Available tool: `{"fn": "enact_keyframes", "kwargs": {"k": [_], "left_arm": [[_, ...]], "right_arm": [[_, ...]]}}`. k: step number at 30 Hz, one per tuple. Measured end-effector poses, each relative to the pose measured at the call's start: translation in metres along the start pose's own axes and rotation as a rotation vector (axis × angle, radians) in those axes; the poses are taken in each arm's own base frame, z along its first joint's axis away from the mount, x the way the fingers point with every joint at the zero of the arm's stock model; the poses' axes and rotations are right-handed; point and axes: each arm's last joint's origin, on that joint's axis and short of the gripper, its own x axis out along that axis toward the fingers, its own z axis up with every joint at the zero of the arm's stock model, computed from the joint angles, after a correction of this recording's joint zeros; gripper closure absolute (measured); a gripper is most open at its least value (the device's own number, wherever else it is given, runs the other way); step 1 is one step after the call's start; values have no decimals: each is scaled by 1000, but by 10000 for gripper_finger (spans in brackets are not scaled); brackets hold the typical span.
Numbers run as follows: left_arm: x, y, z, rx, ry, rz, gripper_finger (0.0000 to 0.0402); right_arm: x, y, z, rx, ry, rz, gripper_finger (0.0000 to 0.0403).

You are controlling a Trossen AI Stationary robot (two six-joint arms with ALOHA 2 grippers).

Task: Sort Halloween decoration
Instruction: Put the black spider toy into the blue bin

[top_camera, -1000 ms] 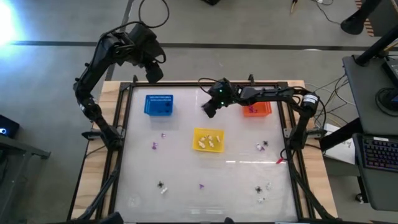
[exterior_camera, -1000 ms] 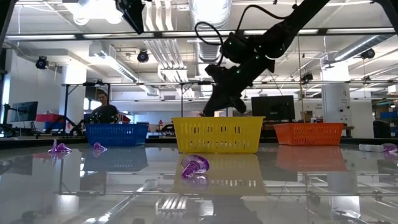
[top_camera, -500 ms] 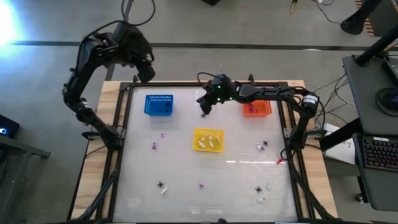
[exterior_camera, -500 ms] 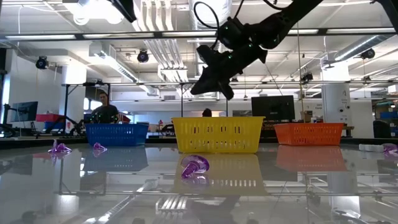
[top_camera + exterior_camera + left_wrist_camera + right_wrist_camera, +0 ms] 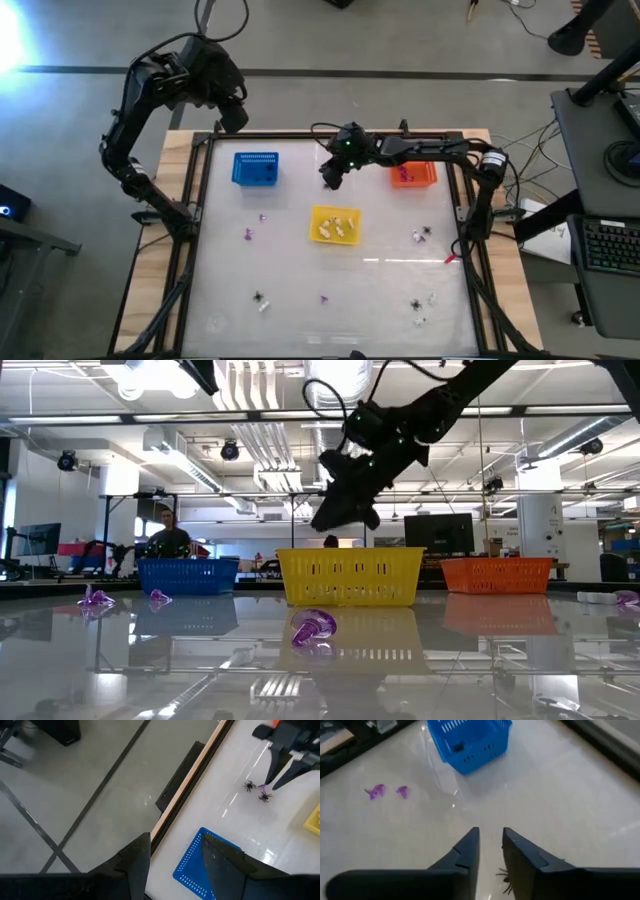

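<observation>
Right gripper (image 5: 331,180), slightly parted and holding nothing, hovers above the table (image 5: 380,290) between the blue basket (image 5: 256,168) and orange basket (image 5: 413,176).

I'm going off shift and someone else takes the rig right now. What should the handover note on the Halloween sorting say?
Left gripper: open, empty, raised beyond the table's far left corner.
Right gripper: open, above the table between the blue basket and the orange basket; a black spider lies beneath it.
Done: white pieces in the yellow basket.
Left: purple trinkets, black trinkets and white trinkets loose on the table.
</observation>
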Motion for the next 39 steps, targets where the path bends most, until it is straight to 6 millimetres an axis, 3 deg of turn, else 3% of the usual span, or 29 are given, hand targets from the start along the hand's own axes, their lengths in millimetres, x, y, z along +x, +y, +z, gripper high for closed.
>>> {"fn": "enact_keyframes", "kwargs": {"k": [7, 13, 22, 39], "left_arm": [[0, 0, 0, 30, -1, 0, 244], [0, 0, 0, 37, -1, 0, 244], [0, 0, 0, 39, -1, -1, 244], [1, 0, 0, 68, 1, -4, 244]], "right_arm": [[35, -15, -27, 128, 145, -36, 277], [37, -10, -11, 56, 116, -21, 273], [58, -13, -26, 96, 300, -53, 273], [73, -18, -32, 202, 356, -135, 273]]}}
